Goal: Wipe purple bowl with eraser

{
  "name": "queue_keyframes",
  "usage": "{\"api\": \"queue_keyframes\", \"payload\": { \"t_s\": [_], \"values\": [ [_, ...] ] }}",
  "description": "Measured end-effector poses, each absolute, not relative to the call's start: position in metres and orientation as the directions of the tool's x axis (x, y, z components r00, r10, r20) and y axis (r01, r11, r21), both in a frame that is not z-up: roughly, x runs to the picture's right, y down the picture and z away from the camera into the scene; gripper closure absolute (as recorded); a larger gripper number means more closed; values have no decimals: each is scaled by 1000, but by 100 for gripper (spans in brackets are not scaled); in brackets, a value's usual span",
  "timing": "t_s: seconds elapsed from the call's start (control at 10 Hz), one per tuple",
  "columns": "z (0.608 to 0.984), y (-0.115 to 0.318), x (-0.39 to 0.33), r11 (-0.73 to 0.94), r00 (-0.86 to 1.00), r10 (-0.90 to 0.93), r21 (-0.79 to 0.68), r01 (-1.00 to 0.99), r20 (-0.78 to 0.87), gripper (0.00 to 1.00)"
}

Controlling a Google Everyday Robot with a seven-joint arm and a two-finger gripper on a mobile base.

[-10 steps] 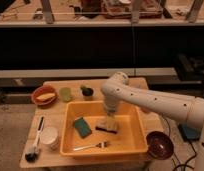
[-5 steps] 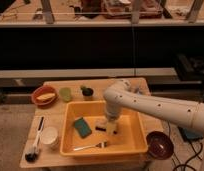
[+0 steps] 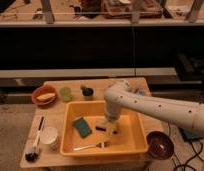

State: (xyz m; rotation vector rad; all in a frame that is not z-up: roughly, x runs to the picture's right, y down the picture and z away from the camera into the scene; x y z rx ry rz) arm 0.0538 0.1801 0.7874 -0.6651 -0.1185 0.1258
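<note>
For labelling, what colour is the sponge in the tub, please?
The sponge is green, camera view; the gripper is at the eraser beside it.

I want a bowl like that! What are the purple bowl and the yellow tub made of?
The purple bowl looks like glazed ceramic or hard plastic: dark and glossy, with a lighter rim. The yellow tub looks like smooth plastic: even colour, thin rounded walls. The gripper is down inside the tub, at the eraser.

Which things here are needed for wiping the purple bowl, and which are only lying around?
Needed: purple bowl, eraser, gripper low in the yellow tub, at the eraser.
Lying about: green sponge, brush, orange-red bowl, white cup, green cup.
</note>
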Motion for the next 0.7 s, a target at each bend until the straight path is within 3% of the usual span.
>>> {"api": "queue_keyframes", "payload": {
  "t_s": [0.7],
  "values": [
    [824, 212, 65, 722, 975, 209, -685, -102, 76, 21]
  ]
}}
